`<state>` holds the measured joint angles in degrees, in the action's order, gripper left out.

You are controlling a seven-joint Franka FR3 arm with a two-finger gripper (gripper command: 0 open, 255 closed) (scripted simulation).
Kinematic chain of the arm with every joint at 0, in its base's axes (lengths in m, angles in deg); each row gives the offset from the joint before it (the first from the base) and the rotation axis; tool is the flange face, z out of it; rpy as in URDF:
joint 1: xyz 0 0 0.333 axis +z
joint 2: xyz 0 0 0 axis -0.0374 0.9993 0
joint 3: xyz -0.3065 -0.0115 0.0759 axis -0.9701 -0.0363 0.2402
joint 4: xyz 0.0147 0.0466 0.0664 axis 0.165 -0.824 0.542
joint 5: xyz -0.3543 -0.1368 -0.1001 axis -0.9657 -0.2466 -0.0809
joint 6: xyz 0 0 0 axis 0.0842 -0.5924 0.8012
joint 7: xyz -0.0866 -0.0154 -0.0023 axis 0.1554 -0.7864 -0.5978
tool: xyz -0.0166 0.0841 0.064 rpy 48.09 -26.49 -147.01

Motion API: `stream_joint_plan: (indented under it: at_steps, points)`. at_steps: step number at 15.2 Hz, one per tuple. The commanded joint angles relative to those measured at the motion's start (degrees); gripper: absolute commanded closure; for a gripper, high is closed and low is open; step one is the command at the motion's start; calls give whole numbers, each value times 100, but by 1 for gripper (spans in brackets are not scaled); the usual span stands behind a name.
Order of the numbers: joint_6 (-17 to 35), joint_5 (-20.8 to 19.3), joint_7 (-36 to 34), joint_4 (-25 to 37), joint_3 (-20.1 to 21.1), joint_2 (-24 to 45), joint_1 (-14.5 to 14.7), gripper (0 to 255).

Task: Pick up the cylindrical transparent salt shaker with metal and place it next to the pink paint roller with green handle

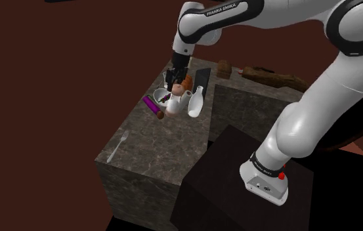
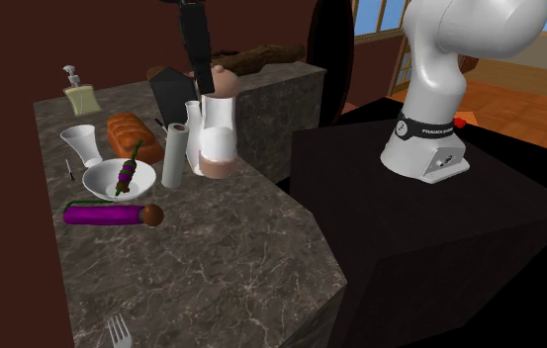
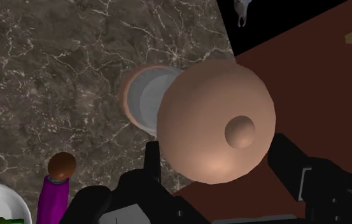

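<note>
The salt shaker (image 2: 217, 138), clear-bodied with a coppery domed cap, is upright, with the marble counter (image 2: 222, 267) below, just beside a white bottle (image 2: 193, 127). The gripper (image 3: 219, 149) hangs over it, fingers (image 3: 153, 159) apart on either side of the cap; whether they grip it I cannot tell. A white bowl (image 2: 101, 185) sits nearby.

With the tabletop (image 2: 222, 267) below, the salt shaker (image 2: 218, 138) is just right of a bottle (image 2: 173, 158) in the second exterior view. Left of the bottle sits a bowl (image 2: 98, 188), a loaf (image 2: 126, 133) behind it, a cylinder (image 2: 103, 214) before it, a fork (image 2: 118, 331) nearest.
</note>
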<state>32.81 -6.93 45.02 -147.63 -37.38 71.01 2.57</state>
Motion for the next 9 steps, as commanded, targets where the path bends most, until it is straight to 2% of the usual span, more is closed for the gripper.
stream_joint_plan:
  at_steps: [1, 9]
  points:
    - [-54, 20, 55, 480, -32, 439, -19, 255]
    - [-717, 92, 219, 2865, -135, 2221, -209, 255]
